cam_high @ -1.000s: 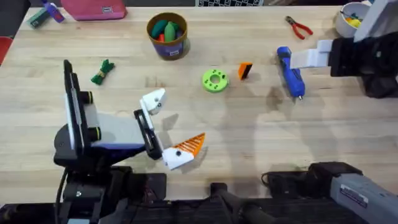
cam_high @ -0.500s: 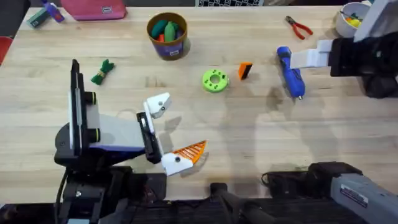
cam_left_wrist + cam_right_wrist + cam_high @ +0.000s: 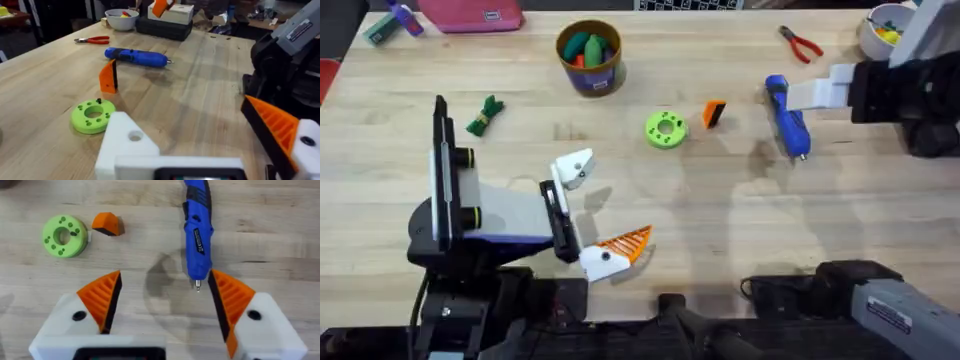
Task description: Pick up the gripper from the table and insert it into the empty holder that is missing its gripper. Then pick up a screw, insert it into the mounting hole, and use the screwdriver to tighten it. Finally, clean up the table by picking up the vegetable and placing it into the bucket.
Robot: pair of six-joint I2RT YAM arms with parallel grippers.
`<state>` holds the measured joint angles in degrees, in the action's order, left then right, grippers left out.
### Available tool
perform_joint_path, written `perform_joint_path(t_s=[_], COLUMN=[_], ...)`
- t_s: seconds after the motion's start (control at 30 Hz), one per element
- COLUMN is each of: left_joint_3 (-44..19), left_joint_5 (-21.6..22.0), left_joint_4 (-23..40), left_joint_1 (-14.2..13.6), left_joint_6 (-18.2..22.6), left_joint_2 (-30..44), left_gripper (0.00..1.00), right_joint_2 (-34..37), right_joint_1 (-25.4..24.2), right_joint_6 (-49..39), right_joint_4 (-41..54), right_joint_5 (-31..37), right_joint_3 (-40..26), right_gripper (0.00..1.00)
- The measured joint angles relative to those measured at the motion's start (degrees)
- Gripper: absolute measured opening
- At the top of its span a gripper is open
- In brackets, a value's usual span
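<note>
White tool bases [image 3: 75, 330]; (ribbed) orange pads [image 3: 102, 297]

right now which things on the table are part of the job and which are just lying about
Part of the job:
- gripper
- holder missing its pad
- screwdriver
- vegetable
- bucket
- green ring, probably: it seems to hold screws

Lying about:
- red-handled pliers
- white bowl
- pink case

L arm [image 3: 480, 215] low at near edge, R arm [image 3: 905, 95] far right; both jaws apart.
</note>
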<state>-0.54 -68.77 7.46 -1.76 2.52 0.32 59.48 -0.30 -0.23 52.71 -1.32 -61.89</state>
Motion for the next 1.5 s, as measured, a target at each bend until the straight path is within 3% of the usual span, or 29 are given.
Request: perform_joint_path(t_s=[0.73, 1.0, 1.23, 1.5], left_joint_3=[0.0, 0.0, 0.0, 0.0], left_joint_5=[0.0, 0.0, 0.0, 0.0], left_joint_4=[0.0, 0.0, 0.0, 0.0], left_joint_1=[0.0, 0.0, 0.0, 0.0], left_joint_6=[0.02, 0.02, 0.02, 0.02], left_joint_2=[0.0, -0.02, 0.0, 0.0], left_gripper=[0.987, 0.987, 0.987, 0.987], right_joint_2=[0.0, 0.68, 11.54, 27.39], right_joint_1=[-0.02, 0.19, 3.56, 10.11], right_joint_6=[-6.0, -5.9, -3.23, 4.29], right_joint_4=[0.0, 0.12, 5.38, 14.41], right_joint_5=[2.51, -2.36, -4.15, -2.69], right_joint_3=[0.0, -0.01, -3.82, -21.92], right_gripper=[0.994, 0.994, 0.993, 0.994])
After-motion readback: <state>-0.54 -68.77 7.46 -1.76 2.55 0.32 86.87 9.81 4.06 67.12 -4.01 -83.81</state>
